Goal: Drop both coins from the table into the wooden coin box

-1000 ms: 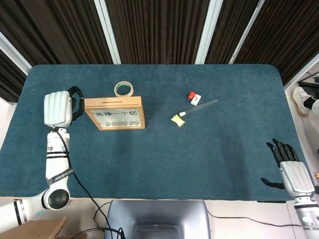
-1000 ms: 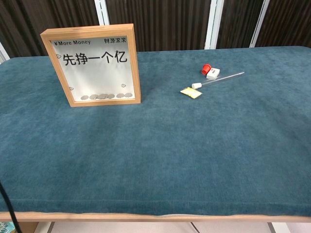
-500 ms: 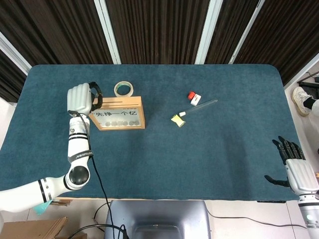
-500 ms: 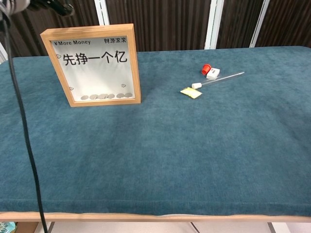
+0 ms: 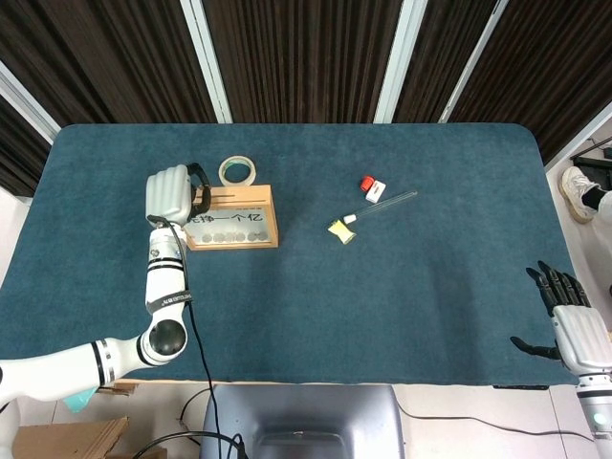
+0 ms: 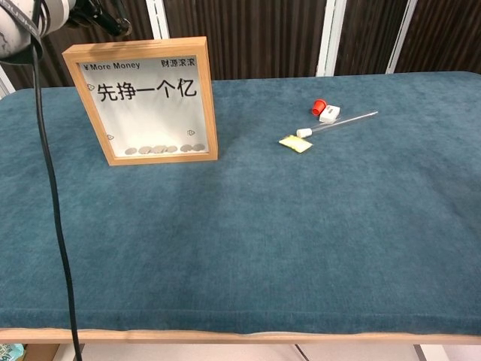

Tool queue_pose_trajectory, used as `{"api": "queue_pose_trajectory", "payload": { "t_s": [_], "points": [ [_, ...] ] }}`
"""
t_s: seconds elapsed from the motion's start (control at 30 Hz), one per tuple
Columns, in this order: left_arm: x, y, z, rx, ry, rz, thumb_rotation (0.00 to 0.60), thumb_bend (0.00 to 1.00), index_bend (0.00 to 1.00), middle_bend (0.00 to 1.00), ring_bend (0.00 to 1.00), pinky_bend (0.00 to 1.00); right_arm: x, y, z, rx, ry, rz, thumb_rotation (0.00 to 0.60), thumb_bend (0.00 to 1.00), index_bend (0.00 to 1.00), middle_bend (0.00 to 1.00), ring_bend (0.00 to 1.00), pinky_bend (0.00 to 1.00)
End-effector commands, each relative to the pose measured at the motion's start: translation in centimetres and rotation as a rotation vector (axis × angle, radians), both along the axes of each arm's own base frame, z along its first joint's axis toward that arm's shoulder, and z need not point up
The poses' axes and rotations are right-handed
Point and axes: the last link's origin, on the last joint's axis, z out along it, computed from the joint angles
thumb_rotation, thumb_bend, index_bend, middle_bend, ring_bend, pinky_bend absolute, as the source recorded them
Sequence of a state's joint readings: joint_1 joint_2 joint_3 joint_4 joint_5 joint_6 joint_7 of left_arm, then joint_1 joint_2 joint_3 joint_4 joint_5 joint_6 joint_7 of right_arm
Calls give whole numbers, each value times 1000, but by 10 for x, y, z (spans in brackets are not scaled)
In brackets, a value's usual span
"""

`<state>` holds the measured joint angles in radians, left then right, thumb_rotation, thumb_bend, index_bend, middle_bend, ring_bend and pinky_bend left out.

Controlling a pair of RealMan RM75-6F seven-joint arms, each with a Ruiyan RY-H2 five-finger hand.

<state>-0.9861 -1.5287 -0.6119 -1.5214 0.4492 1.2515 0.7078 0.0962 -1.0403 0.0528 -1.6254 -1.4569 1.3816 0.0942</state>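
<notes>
Over the last second I've swung my left hand [image 5: 172,194] from the table's left side, clear of the wooden coin box [image 5: 229,218], across to sit over the box's left end near its top slot; the right hand [image 5: 571,330] has drifted slightly further from the box, toward the near right corner of the table [image 5: 402,287]. From the head view I only see the back of the left hand, fingers curled down toward the slot, and the chest view catches just a sliver of it above the box's upper left corner, so I cannot tell whether a coin is pinched in it. The right hand hangs with fingers spread and nothing in it. The box stands upright, and through its window a row of coins [image 6: 164,149] lies along the bottom. I see no loose coin on the cloth around the box; to its right lie a glass dropper [image 5: 382,206], a yellow packet [image 5: 339,229] and a small red and white piece [image 5: 371,185], and a tape roll [image 5: 237,171] sits just behind it. My read is that I'm at or near the final drop, though how many are already in I can't confirm.
</notes>
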Motion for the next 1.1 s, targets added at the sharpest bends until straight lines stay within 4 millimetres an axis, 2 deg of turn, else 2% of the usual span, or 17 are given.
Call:
{"api": "queue_pose_trajectory", "payload": {
  "t_s": [0.03,0.8,1.1],
  "points": [
    [0,-1,-1,1,-1,-1,600,513,558,1000,1000,1000,0,0,0,1,0,0,600,194,0,0,0,0],
    [-1,-4,-15,-35,-15,-4,600,474,546,1000,1000,1000,1,0,-2,10,-1,7,600,194,0,0,0,0],
    [-3,-3,-14,-26,-14,-13,600,430,401,1000,1000,1000,1,0,-1,15,-2,9,600,194,0,0,0,0]
  ]
}}
